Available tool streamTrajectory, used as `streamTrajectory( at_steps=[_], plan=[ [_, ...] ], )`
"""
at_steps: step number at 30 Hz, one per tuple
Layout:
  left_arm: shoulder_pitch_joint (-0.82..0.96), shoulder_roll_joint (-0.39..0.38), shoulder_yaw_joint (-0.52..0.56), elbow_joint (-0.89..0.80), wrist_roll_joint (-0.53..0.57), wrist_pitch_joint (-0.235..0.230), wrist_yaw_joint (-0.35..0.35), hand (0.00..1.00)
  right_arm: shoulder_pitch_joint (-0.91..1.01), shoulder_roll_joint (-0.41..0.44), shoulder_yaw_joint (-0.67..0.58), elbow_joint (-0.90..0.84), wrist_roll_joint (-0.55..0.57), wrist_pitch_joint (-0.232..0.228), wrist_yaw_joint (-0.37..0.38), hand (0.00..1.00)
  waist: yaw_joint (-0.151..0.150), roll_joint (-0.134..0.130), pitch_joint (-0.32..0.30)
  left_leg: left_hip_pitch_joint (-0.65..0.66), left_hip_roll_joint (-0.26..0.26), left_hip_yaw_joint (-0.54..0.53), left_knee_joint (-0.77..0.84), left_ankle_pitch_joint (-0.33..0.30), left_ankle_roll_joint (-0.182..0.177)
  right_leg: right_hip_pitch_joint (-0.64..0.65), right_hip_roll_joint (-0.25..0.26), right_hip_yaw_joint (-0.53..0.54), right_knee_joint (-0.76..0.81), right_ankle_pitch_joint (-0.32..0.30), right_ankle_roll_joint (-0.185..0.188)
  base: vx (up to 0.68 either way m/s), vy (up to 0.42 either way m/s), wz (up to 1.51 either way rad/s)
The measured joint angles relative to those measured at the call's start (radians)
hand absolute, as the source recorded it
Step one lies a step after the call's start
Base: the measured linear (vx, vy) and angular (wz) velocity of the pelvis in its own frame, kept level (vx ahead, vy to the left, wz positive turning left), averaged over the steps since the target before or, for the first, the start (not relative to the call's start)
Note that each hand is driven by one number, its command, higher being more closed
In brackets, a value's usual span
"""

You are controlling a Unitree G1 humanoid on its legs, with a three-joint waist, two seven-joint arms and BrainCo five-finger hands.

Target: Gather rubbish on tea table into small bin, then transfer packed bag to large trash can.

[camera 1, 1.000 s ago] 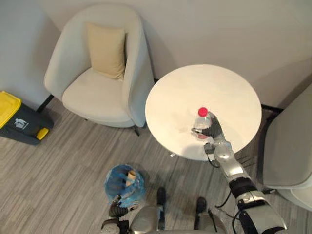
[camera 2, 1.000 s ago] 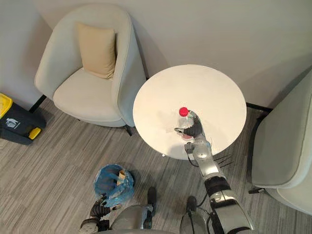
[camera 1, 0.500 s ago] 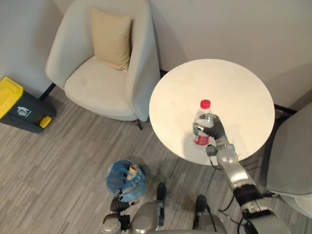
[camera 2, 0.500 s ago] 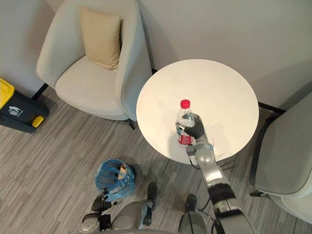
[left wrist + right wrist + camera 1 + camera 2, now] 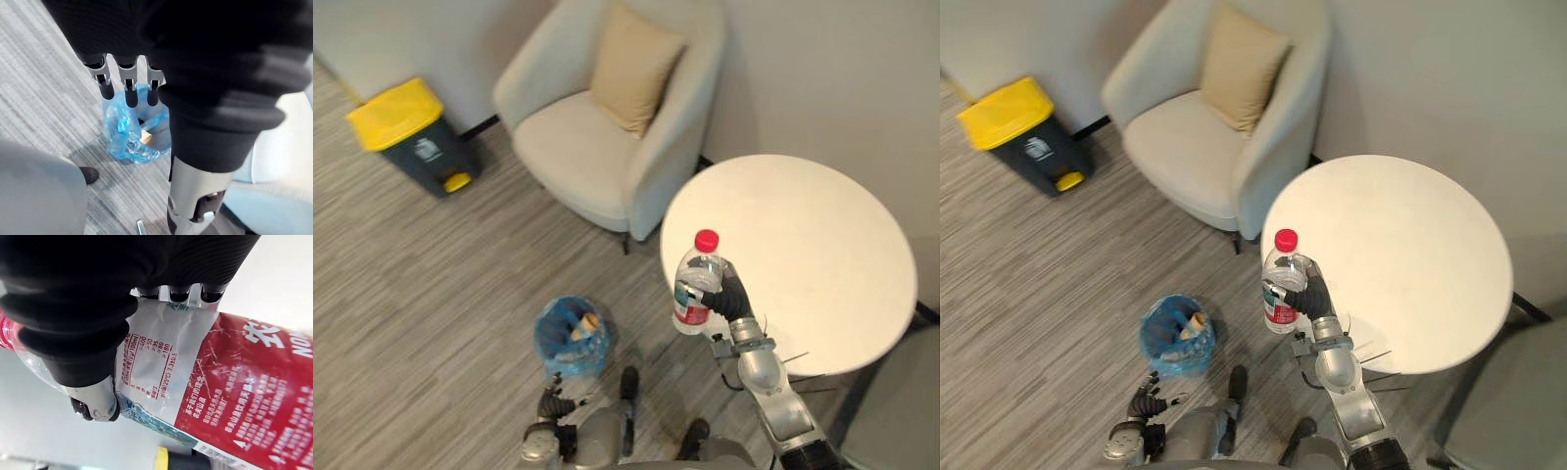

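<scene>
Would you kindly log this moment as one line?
right hand: shut on bottle, at table edge | left hand: open, by small bin | small bin: holds rubbish

Lounge or waiting corner, cream armchair (image 5: 607, 147) with cushion (image 5: 631, 69), round tea table (image 5: 803, 255), grey plank floor (image 5: 421, 284)

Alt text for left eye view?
Right hand grips an upright red-capped water bottle at the edge of a round white table. A small blue-bagged bin with rubbish stands on the floor; an armchair and yellow-lidded trash can sit beyond.
</scene>
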Motion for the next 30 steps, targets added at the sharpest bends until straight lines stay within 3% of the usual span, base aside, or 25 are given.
streamTrajectory(
  at_steps=[1,2,3,6,7,8,10,11,14,16,17,19,20,24,28,30],
  plan=[
    [-0.011,-0.001,-0.007,0.004,0.002,-0.001,0.000,0.00,-0.024,0.004,0.000,0.007,-0.016,0.002,-0.012,1.00,-0.013,-0.006,0.002,-0.007,0.033,0.101,0.078,-0.011,0.011,0.001,-0.025,-0.025,0.016,0.000,0.000,0.07,0.099,0.99],
    [-0.012,-0.001,-0.025,0.010,0.012,-0.001,0.000,0.00,-0.049,0.005,-0.001,0.007,-0.024,0.006,-0.019,1.00,-0.013,0.001,-0.004,0.020,0.086,0.174,0.151,-0.009,-0.027,0.008,-0.046,-0.043,0.054,-0.018,0.026,0.10,0.167,1.00],
    [-0.020,0.004,-0.050,0.028,0.033,0.000,-0.001,0.00,-0.071,0.004,-0.005,0.010,-0.038,0.008,-0.025,1.00,-0.021,0.005,-0.007,0.032,0.069,0.138,0.145,-0.038,-0.083,0.025,-0.054,-0.044,0.073,-0.034,0.049,0.04,0.147,0.72],
    [-0.024,0.024,-0.078,0.038,0.049,0.000,-0.001,0.00,-0.075,0.022,0.006,0.008,-0.054,0.008,-0.036,1.00,-0.021,-0.020,-0.016,0.041,0.027,0.103,0.154,-0.065,-0.068,0.044,-0.095,-0.032,0.099,-0.037,0.065,0.01,0.150,0.48],
    [-0.025,0.026,-0.080,0.037,0.057,-0.001,-0.001,0.00,-0.079,0.024,0.010,0.009,-0.054,0.008,-0.036,1.00,-0.022,-0.024,-0.014,0.041,0.024,0.103,0.168,-0.089,-0.072,0.039,-0.111,-0.024,0.137,-0.047,0.071,-0.03,0.209,0.16],
    [-0.024,0.035,-0.081,0.040,0.070,0.000,-0.001,0.00,-0.093,0.026,0.030,0.025,-0.055,0.008,-0.035,1.00,-0.021,-0.027,-0.012,0.043,0.020,0.102,0.217,-0.135,-0.070,0.005,-0.159,0.021,0.260,-0.059,0.074,-0.05,0.205,-0.05],
    [-0.021,0.048,-0.091,0.043,0.073,0.003,-0.001,0.00,-0.099,0.027,0.058,0.047,-0.055,0.008,-0.027,1.00,-0.023,-0.030,-0.009,0.061,0.013,0.097,0.245,-0.164,-0.063,-0.077,-0.213,0.122,0.455,-0.035,0.027,-0.03,0.170,0.02],
    [-0.017,0.061,-0.102,0.044,0.073,0.004,-0.001,0.00,-0.095,0.026,0.077,0.052,-0.056,0.014,-0.016,1.00,-0.040,-0.036,-0.005,0.071,0.004,0.073,0.248,-0.172,-0.062,-0.145,-0.199,0.248,0.554,-0.054,0.004,0.02,0.088,0.49],
    [-0.018,0.071,-0.113,0.055,0.072,0.004,-0.001,0.00,-0.077,0.022,0.085,0.052,-0.055,0.023,-0.010,1.00,-0.069,-0.041,0.005,0.072,-0.021,-0.006,0.236,-0.170,-0.065,-0.222,-0.090,0.430,0.488,-0.109,0.040,0.03,0.046,0.63],
    [-0.023,0.070,-0.117,0.060,0.072,0.003,-0.001,0.00,-0.068,0.008,0.084,0.050,-0.055,0.024,-0.007,1.00,-0.070,-0.042,0.005,0.073,-0.047,-0.052,0.223,-0.166,-0.071,-0.257,-0.040,0.507,0.381,-0.106,0.051,0.05,0.008,0.80],
    [-0.025,0.071,-0.125,0.068,0.072,0.001,-0.001,0.00,-0.053,-0.003,0.084,0.045,-0.054,0.024,-0.001,1.00,-0.080,-0.037,0.008,0.069,-0.066,-0.085,0.221,-0.165,-0.073,-0.266,-0.008,0.570,0.300,-0.091,0.074,0.07,-0.005,1.02],
    [-0.026,0.077,-0.128,0.088,0.072,-0.003,-0.003,0.00,-0.018,-0.007,0.085,0.033,-0.054,0.024,0.010,1.00,-0.099,-0.042,0.009,0.066,-0.100,-0.123,0.230,-0.164,-0.073,-0.268,0.001,0.625,0.241,-0.049,0.080,0.15,-0.087,1.35],
    [-0.026,0.076,-0.125,0.087,0.071,-0.006,-0.002,0.00,0.006,-0.017,0.086,0.031,-0.055,0.025,0.012,1.00,-0.097,-0.039,0.010,0.057,-0.117,-0.147,0.250,-0.169,-0.067,-0.266,-0.004,0.633,0.234,0.008,0.066,0.20,-0.153,1.30],
    [-0.024,0.051,-0.107,0.087,0.069,-0.026,-0.002,0.00,0.016,-0.041,0.102,0.032,-0.055,0.025,0.033,1.00,-0.073,0.022,0.014,-0.011,-0.091,-0.196,0.260,-0.162,-0.076,-0.285,0.021,0.585,0.187,0.032,0.048,0.15,-0.100,0.40],
    [-0.038,0.051,-0.108,0.084,0.070,-0.033,-0.002,0.00,-0.011,-0.071,0.108,0.053,-0.054,0.025,0.051,1.00,-0.081,0.023,0.054,-0.042,-0.075,-0.211,0.286,-0.146,-0.091,-0.299,0.023,0.537,0.210,0.022,0.027,0.14,-0.121,0.26],
    [-0.099,0.050,-0.110,0.077,0.068,-0.035,0.001,0.00,-0.134,-0.107,0.101,0.118,-0.054,0.023,0.044,1.00,-0.094,0.024,0.131,-0.107,-0.069,-0.203,0.340,-0.143,-0.096,-0.357,0.001,0.497,0.290,-0.003,0.013,-0.01,-0.048,0.44]
  ],
)
